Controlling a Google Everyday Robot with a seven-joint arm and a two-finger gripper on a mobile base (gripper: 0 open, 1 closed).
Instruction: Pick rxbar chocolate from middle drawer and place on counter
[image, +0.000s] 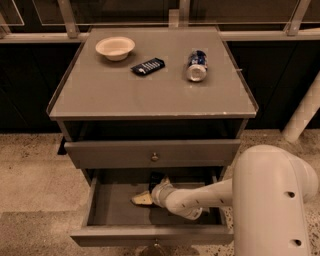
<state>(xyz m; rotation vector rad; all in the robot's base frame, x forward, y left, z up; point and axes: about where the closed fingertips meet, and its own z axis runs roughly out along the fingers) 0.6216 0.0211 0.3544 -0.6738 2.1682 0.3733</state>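
The middle drawer (150, 234) stands pulled open below the shut upper drawer. My arm reaches into it from the right, and my gripper (142, 199) is low inside the drawer near its middle. A small black object, which looks like the rxbar chocolate (155, 178), sits just behind the gripper's wrist at the back of the drawer, partly hidden by the gripper. I cannot tell whether the gripper touches it. The counter (125, 92) is the grey top above.
On the counter are a pale bowl (115, 47) at the back left, a dark blue wrapped bar (148, 66) in the middle and a can lying on its side (197, 65) at the right. The upper drawer front (152, 152) overhangs the open drawer. A white post (302, 112) stands at the right.
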